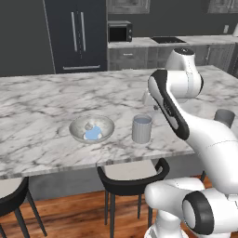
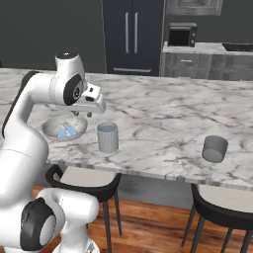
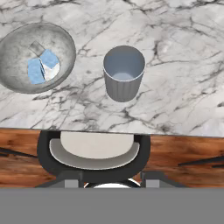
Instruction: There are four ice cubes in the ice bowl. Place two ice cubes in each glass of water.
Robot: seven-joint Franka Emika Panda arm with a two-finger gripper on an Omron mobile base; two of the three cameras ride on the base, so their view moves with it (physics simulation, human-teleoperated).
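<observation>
The ice cubes (image 3: 43,66) in the ice bowl (image 3: 17,46) sat down beside the gripper (image 2: 83,114). They looked tiny, hard and slippery, so pinching one across its flat sides seemed best. I could not tell if the fingers were spread or pressed together.

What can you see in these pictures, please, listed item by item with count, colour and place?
ice bowl: one, silvery-grey glass, on the counter, left of the near glass.
ice cubes: a cluster, pale blue and whitish, in the bowl; exact count hard to tell.
near glass: one, grey, bluish at the top, near the counter's front edge.
far glass: one, grey, further right on the counter.
counter: one, white marble with grey veins.
stools: at least three, black frames with pale seats, under the counter's front edge.
fridge: one, dark, against the back wall.
microwave: one, dark, on the back worktop.
floor: wooden, brown.
arm: one, white with dark joints.
gripper: one, above the counter between bowl and near glass, holding nothing that shows.
</observation>
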